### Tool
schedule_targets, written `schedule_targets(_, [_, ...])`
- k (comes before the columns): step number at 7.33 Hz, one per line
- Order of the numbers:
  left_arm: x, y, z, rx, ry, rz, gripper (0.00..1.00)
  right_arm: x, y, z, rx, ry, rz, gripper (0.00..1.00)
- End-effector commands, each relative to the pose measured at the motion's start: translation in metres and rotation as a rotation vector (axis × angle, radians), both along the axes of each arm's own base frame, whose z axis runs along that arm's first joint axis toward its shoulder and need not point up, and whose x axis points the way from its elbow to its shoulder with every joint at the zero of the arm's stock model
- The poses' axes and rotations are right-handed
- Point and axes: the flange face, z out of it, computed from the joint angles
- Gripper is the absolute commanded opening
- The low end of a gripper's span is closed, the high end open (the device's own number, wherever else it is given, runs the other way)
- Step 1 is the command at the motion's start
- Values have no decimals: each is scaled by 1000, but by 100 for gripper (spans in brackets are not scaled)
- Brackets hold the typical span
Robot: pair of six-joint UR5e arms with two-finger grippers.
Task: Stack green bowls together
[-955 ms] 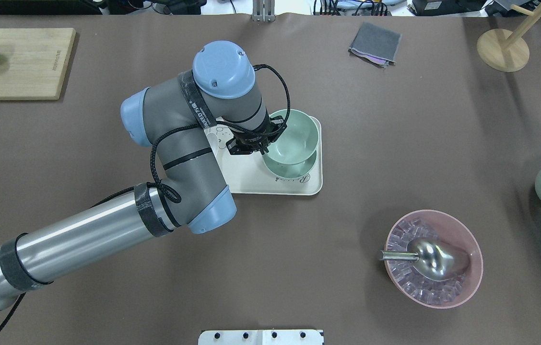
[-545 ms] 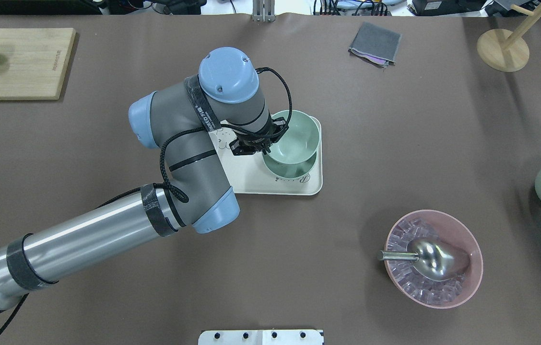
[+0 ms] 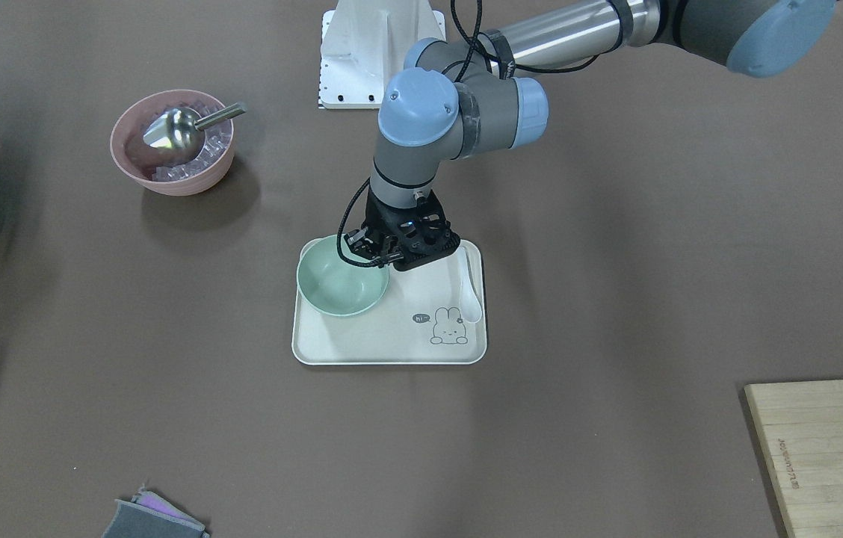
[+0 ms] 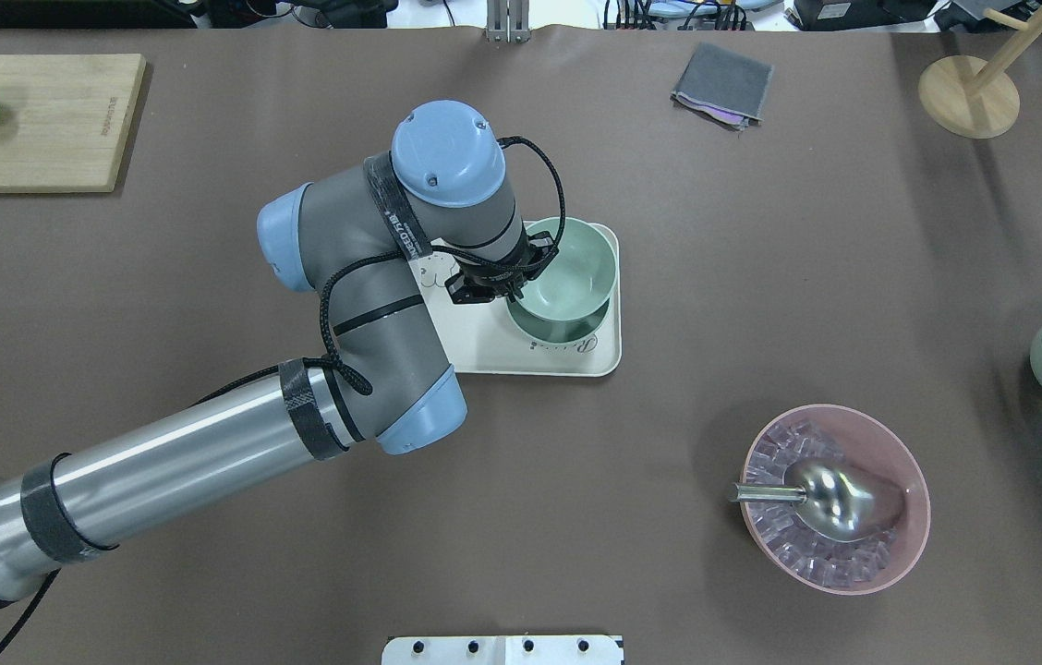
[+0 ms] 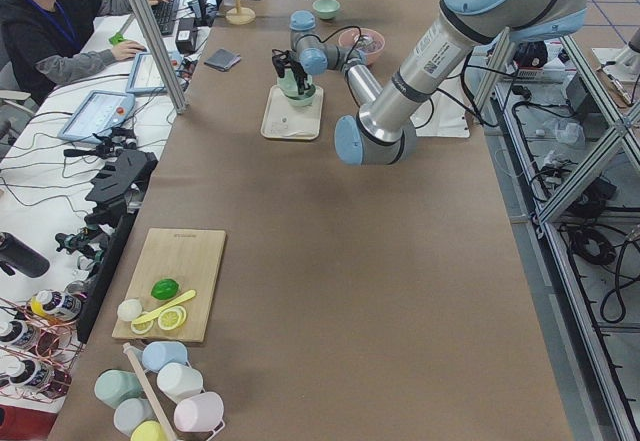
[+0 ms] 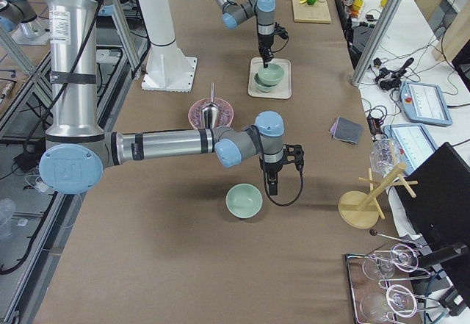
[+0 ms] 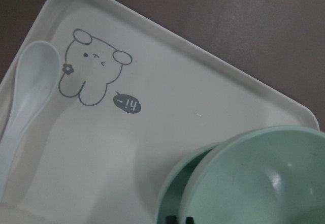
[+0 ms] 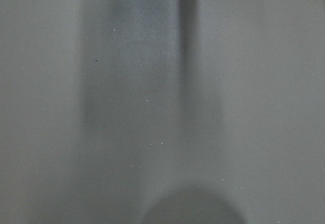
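Over tray (image 4: 521, 356) | left gripper (image 4: 512, 288) grips upper bowl (image 4: 572, 268) | lower bowl (image 4: 567, 329) half-hidden | right gripper (image 6: 272, 184): unclear

Pale mint-green bowls (image 4: 572, 277), cream tray (image 4: 484, 351) with grey rabbit print (image 7: 91, 76), pink bowl (image 4: 916, 503).

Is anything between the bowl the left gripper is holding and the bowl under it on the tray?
Nothing visible. The held bowl hangs over the lower bowl, slightly offset, and the part of the lower bowl that shows is empty. The spoon lies at the tray's other side, clear of both.
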Motion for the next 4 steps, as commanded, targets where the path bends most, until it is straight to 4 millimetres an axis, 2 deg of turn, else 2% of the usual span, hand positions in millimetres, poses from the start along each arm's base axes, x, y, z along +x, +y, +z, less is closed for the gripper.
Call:
schedule_targets(1, [5, 0, 5, 0, -13, -2, 0, 0, 0, 1, -1, 0, 0, 100])
schedule_targets(4, [8, 4, 7, 0, -16, 5, 0, 0, 0, 1, -2, 1, 0, 100])
